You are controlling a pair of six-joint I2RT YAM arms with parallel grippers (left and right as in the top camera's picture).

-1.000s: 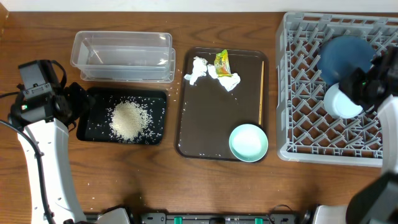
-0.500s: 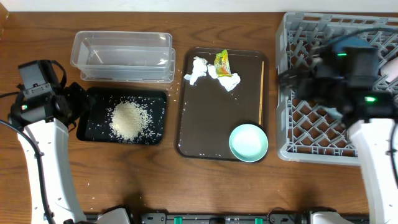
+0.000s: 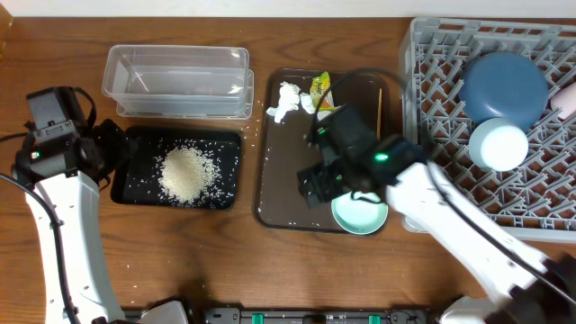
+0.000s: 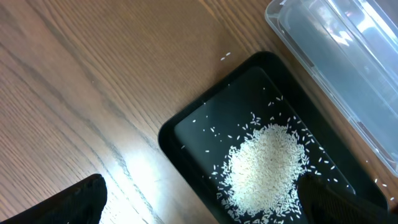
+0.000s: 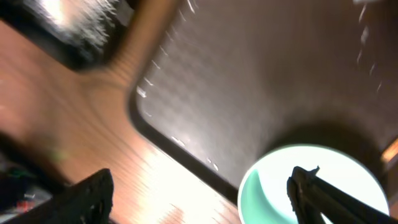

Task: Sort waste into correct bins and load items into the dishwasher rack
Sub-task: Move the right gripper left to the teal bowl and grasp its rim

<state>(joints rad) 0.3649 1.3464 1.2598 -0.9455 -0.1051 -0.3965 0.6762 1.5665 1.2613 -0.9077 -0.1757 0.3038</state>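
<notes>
Fingers of the right gripper [image 5: 202, 180] stand wide apart with nothing between them (the wrist view is blurred, but the gap is plain). They hang over the near part of the brown tray [image 3: 288, 180], with the mint bowl [image 5: 267, 193] just to their right, on the tray's near right corner. At the tray's far end lie the tissues [image 3: 286, 101] and the wrapper [image 3: 321, 87], touching one another. The stick [image 3: 379, 99] runs along the right edge.

Right of the tray sits the rack [image 3: 441, 117]. It holds the blue dish [image 3: 504, 83], the light blue bowl [image 3: 498, 144] just near of it, and the pink cup [image 3: 567, 94] at the right border of the picture.

The left gripper [image 4: 205, 208] is also spread fully and empty, above the left side of the black tray [image 3: 135, 144], where the rice [image 3: 186, 174] lies heaped, with stray grains round it. The clear tub [image 3: 175, 81] stands just beyond the black tray.
</notes>
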